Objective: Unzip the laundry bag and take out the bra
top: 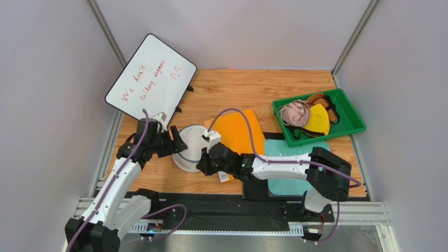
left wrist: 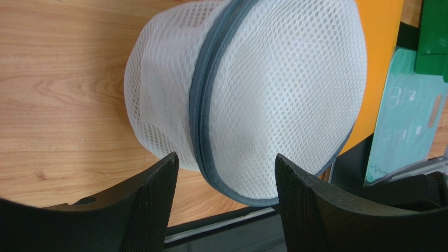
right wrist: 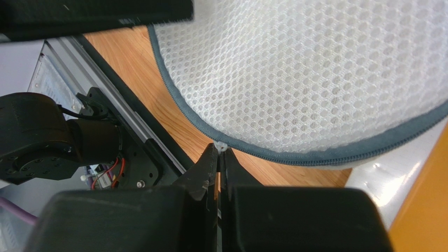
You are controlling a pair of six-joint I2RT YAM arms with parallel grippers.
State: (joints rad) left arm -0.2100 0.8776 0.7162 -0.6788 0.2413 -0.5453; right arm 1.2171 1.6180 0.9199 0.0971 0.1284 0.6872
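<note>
The laundry bag [top: 190, 146] is a round white mesh drum with a grey zipper rim, standing tilted on the wood near the table's front left. My left gripper [top: 177, 143] is open, and the bag's zipper rim [left wrist: 202, 121] sits between its fingertips [left wrist: 169, 167]. My right gripper [top: 202, 164] is at the bag's near edge, shut on the small white zipper pull [right wrist: 221, 147]. The zipper line [right wrist: 294, 157] looks closed along the rim. No mustard-brown bra shows through the mesh; it is in the green tray.
A whiteboard [top: 150, 79] leans at the back left. An orange sheet [top: 239, 131] and a teal mat [top: 286, 152] lie right of the bag. A green tray [top: 349, 111] at the right holds pink, yellow and brown garments. The black rail [right wrist: 131, 131] runs along the table's front edge.
</note>
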